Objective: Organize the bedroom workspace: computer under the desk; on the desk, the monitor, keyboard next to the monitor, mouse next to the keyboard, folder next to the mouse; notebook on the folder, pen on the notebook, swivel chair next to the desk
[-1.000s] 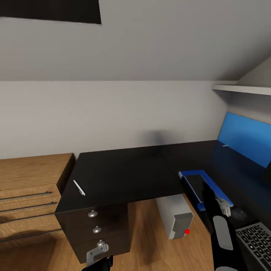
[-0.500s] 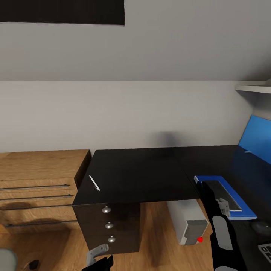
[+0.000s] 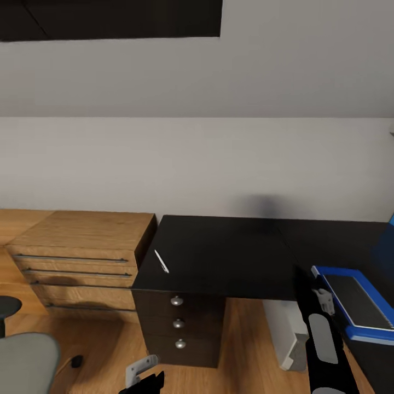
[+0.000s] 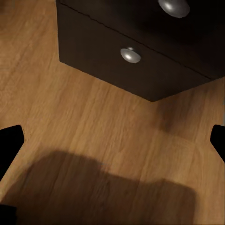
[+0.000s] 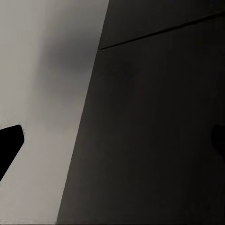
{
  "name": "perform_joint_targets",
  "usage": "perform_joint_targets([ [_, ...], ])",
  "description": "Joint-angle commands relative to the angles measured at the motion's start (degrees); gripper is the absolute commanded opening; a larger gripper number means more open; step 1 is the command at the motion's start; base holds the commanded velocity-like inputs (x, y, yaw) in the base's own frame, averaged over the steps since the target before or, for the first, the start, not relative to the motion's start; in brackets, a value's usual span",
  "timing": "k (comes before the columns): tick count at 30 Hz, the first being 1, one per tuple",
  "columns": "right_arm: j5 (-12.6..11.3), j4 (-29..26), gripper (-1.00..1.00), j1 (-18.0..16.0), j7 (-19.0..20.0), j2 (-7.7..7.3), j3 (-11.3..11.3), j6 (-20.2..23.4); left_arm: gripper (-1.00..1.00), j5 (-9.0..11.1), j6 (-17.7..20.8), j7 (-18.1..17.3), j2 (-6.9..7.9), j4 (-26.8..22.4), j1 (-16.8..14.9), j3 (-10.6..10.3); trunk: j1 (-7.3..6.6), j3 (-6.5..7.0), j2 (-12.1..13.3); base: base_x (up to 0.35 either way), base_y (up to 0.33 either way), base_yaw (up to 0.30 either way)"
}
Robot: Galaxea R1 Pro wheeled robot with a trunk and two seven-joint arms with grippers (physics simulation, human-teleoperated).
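Note:
The desk (image 3: 230, 251) shows its glossy black top, with the thin white pen (image 3: 161, 261) lying near its left front corner. At the right edge lies the blue folder (image 3: 377, 328) with a dark flat notebook (image 3: 358, 300) on it. The light-grey computer (image 3: 284, 331) stands on the floor under the desk. The swivel chair's grey seat (image 3: 24, 361) is at the bottom left. My left gripper (image 3: 143, 377) (image 4: 112, 140) hangs open over the floor by the desk's drawers. My right gripper (image 5: 112, 140) is open above the desk top, left of the folder.
A low oak drawer unit (image 3: 82, 246) stands against the wall left of the desk. A black three-drawer pedestal (image 3: 180, 328) with round silver knobs sits under the desk's left end. Wood-plank floor (image 3: 98, 355) lies between the chair and the pedestal.
The whole view has swung left, so the camera moved. The keyboard and mouse have left the frame, and the oak unit shows more fully and the chair seat has come in. Both arms hold their pose.

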Motion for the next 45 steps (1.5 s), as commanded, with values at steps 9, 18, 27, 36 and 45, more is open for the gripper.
perform_joint_targets([
  [9, 1.91, -0.11, 1.00, -0.04, -0.30, 0.15, 3.39, 0.17, 1.00, 0.60, 0.07, 0.50, 0.01, -0.14, -0.01, -0.09, 0.00, -0.05, -0.03, 0.000, 0.000, 0.286],
  [18, 17.96, -0.19, 1.00, -0.02, -1.78, 1.44, 5.07, 0.26, 1.00, 0.60, 0.10, 0.55, 0.01, -0.12, -0.01, -0.09, 0.00, -0.05, -0.03, 0.000, 0.000, 0.135],
  [27, 19.75, -0.44, 1.00, 0.88, -2.11, 1.44, 8.05, -2.35, 1.00, 0.60, 0.10, 0.59, 0.01, -0.07, -0.01, -0.09, 0.00, -0.05, -0.03, 0.000, 0.000, 0.006],
  [36, 35.45, -13.53, 1.00, 2.53, -9.41, 0.15, 14.84, 27.55, 1.00, 0.60, 0.12, 0.59, 0.01, -0.06, -0.01, -0.09, 0.00, -0.05, -0.03, 0.000, 0.000, 0.000],
  [45, 38.83, -21.48, 1.00, 4.81, -11.47, -0.09, 20.27, 36.16, 1.00, 0.53, 0.07, 0.59, 0.01, 0.28, -0.01, -0.09, 0.00, -0.05, -0.03, 0.000, 0.000, 0.001],
])
